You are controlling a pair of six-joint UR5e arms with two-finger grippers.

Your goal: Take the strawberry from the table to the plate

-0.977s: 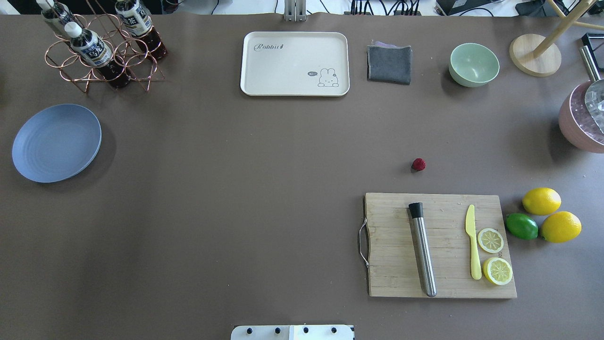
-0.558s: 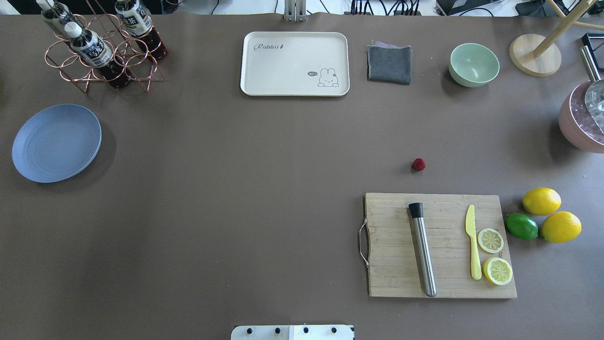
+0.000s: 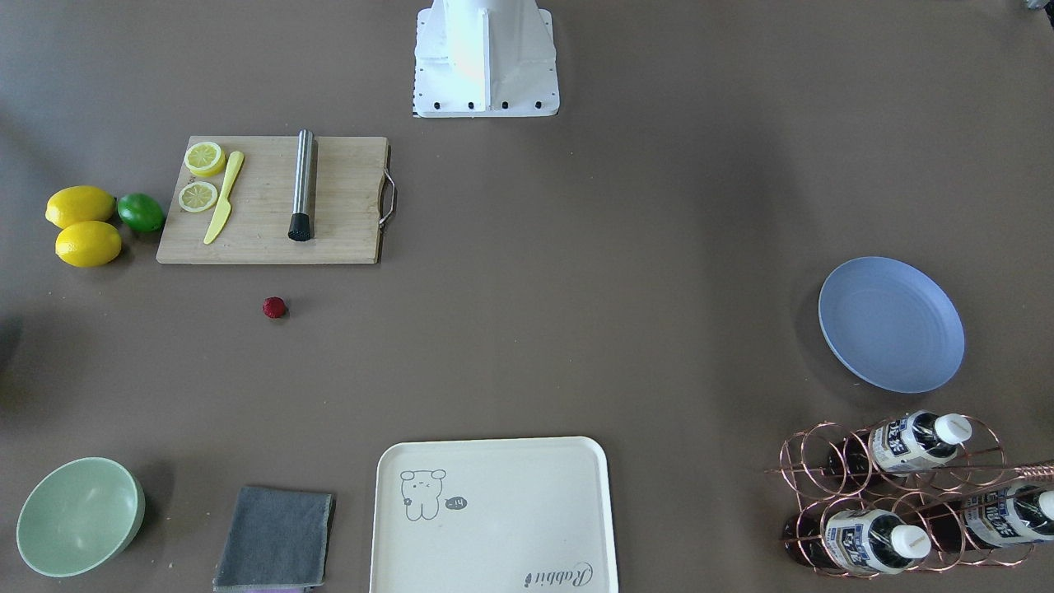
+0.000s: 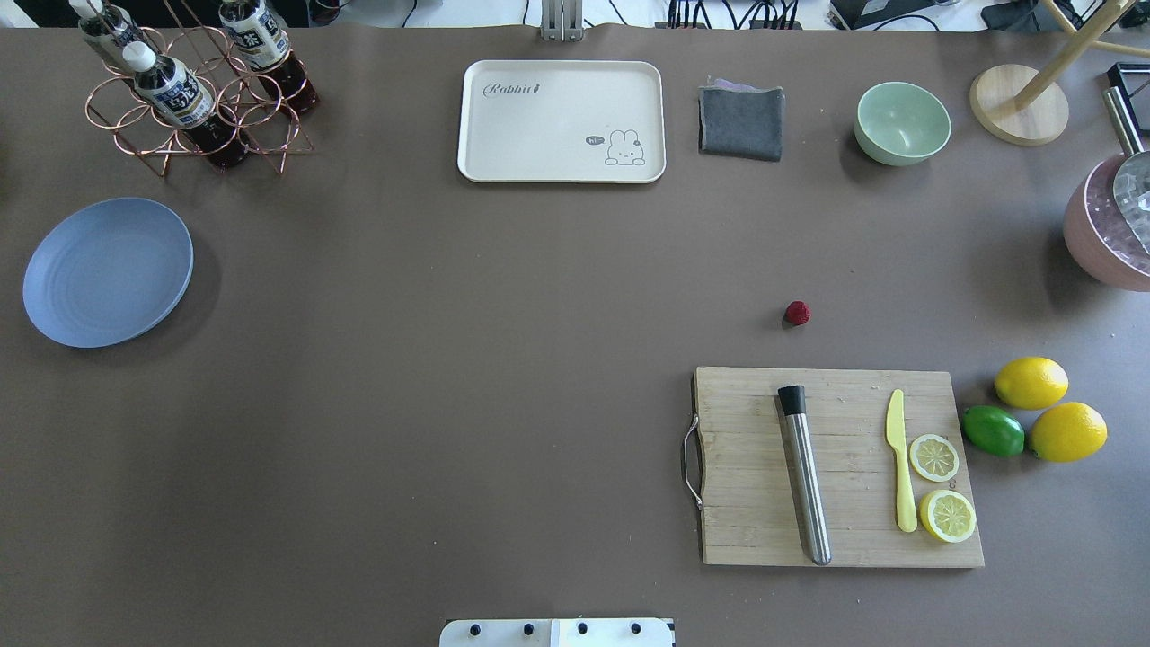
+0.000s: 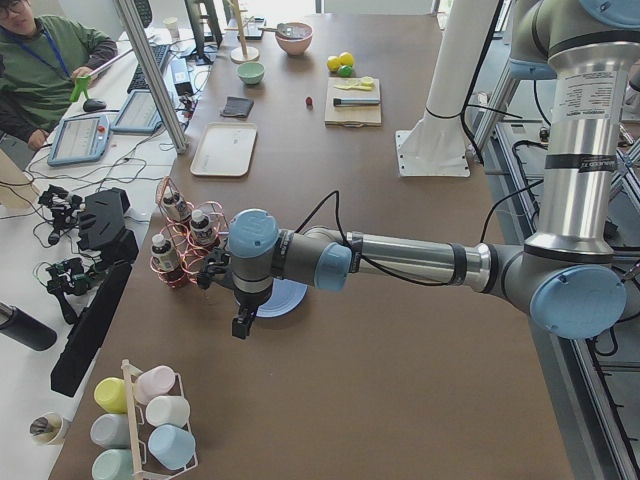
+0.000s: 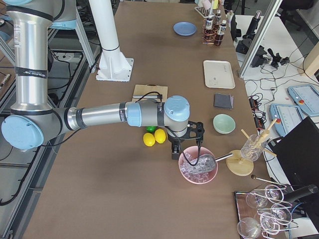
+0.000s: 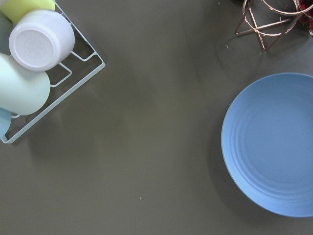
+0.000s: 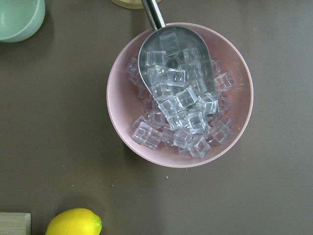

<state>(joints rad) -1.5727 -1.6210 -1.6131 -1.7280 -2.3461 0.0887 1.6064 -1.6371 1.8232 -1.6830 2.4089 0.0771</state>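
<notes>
**Strawberry waiting on the table, both arms hanging out wide**

The strawberry (image 4: pixel 796 313) is sitting alone on the bare table (image 4: pixel 449 359), just beyond the far edge of the wooden cutting board (image 4: pixel 746 503) and touching nothing. The blue plate (image 4: pixel 108 271) is lying well apart from it, way over on the robot's left, near the copper bottle rack (image 4: pixel 193 108), with nothing on it.

Over on that side, the left gripper (image 5: pixel 242 324) is pointing down at the table close by the plate's edge, and its wrist camera is taking in the plate's rim at the right of its view. At the other end, the right gripper (image 6: pixel 175 153) is hanging above the pink bowl (image 8: pixel 117 112), whose ice cubes and metal scoop (image 8: pixel 171 54) are filling the right wrist camera's view. Each gripper is showing up only small and side-on, so I cannot tell how far the jaws are standing apart. Neither one looks to be carrying anything, but that is hard to confirm from here.
</notes>
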